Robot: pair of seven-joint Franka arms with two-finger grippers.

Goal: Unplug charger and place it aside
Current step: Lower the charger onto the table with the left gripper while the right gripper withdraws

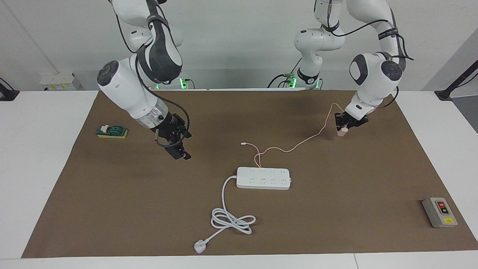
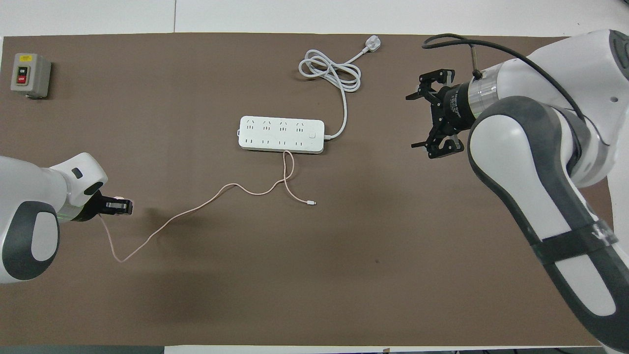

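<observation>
The left tool [image 2: 116, 206] hangs low over the brown surface [image 2: 245, 295] toward the left arm's end, its fingers pinched on the pale pink cube of the charger [image 1: 340, 131]. The cube is unplugged and well apart from the power strip [image 2: 281, 134]; whether it touches the surface cannot be told. From the cube the thin pink cable [image 2: 196, 207] drops to the surface, runs toward the middle, loops just beside the strip's edge nearer the robots, and ends in a white tip [image 2: 310, 202] lying a little nearer the robots than the strip.

In the corner of the surface at the left arm's end, by the edge farthest from the robots, sits a grey switch box [image 2: 30, 74] with a red button.

The white power strip lies near the middle of the surface with all its sockets bare. Its thick white cord [image 2: 330, 69] coils toward the edge farthest from the robots and ends in a white plug [image 2: 373, 43].

The right tool [image 2: 416, 119] is up in the air with its fingers spread wide and nothing between them, over bare surface toward the right arm's end, well apart from the strip. A small green block [image 1: 112, 131] lies near the edge at that end.
</observation>
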